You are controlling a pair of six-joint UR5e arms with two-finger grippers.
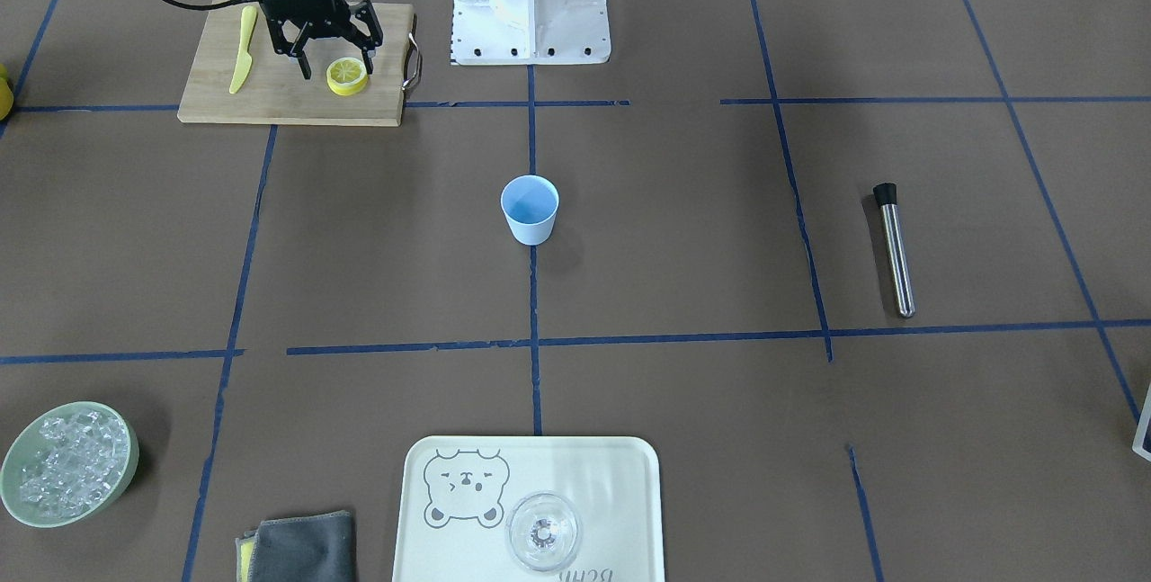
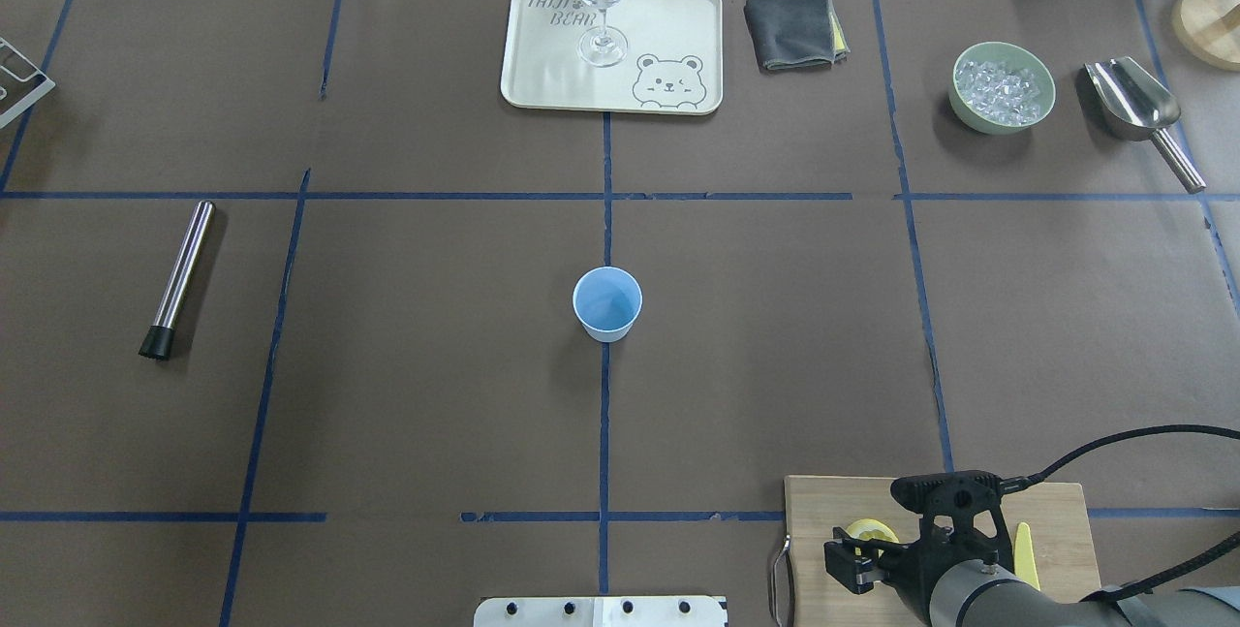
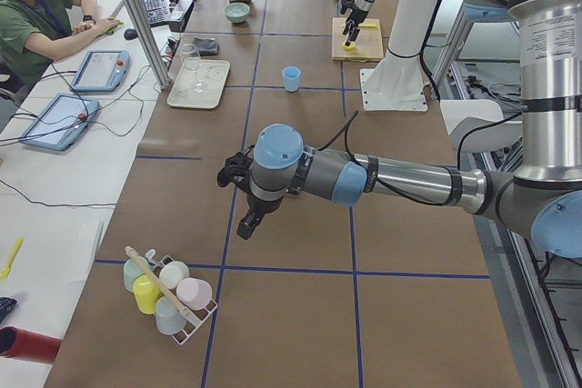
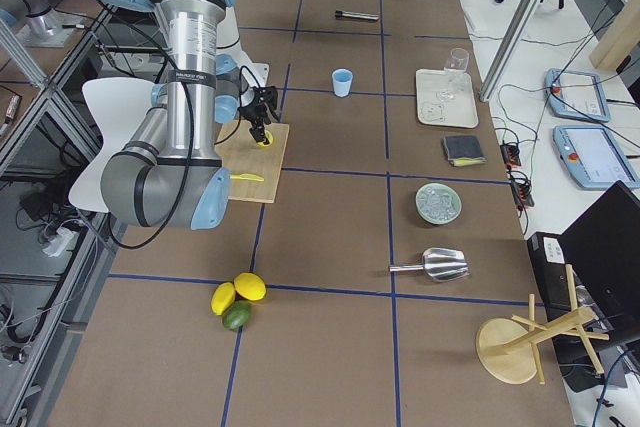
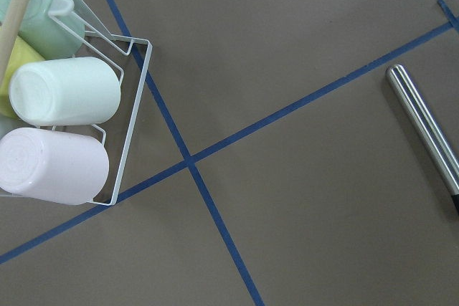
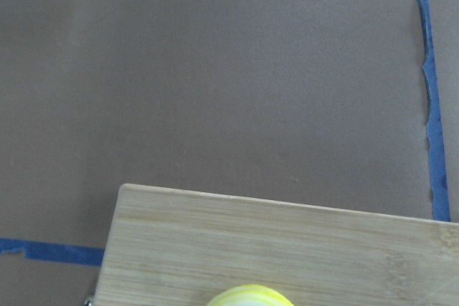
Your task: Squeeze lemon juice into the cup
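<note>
From across the counter (image 1: 674,249), the right gripper (image 1: 334,60) hangs over a wooden cutting board (image 1: 270,101). Its two fingers are spread wide and grip nothing. The lemon slice (image 1: 347,76) lies flat on the board just under and between the fingertips; whether either one touches it is hard to tell. A yellow knife (image 1: 243,49) lies on the same board, beside the gripper. The cup (image 1: 530,209) stands upright mid-counter, well apart from the board. A metal rod (image 1: 895,249) lies off to one side. A bowl (image 1: 67,463) of ice is in full view; a cloth (image 1: 301,548) and a tray (image 1: 432,465) with a glass (image 1: 542,531) are cut off by the near edge.

From overhead, the right gripper (image 2: 865,557) covers most of the lemon slice (image 2: 872,530), so only a yellow sliver shows. The cup (image 2: 607,303) sits on the centre tape line. A metal scoop (image 2: 1138,109) lies beside the bowl (image 2: 1003,84).

From the left end, the left gripper (image 3: 233,168) hovers above bare counter near a rack (image 3: 173,293) of mugs. It is large and dark, and its fingers are open. The cup (image 3: 291,78) and the right gripper (image 3: 351,32) are far off and tiny.

From the right end, the right gripper (image 4: 260,125) stands over the lemon slice (image 4: 265,142), partly behind the arm.

The left wrist camera shows the rack (image 5: 129,105), the rod's end (image 5: 423,120) and no fingers.

The right wrist camera shows the board's corner (image 6: 272,241). The lemon slice (image 6: 251,296) is cut off at the bottom edge, and no fingers are in frame.
</note>
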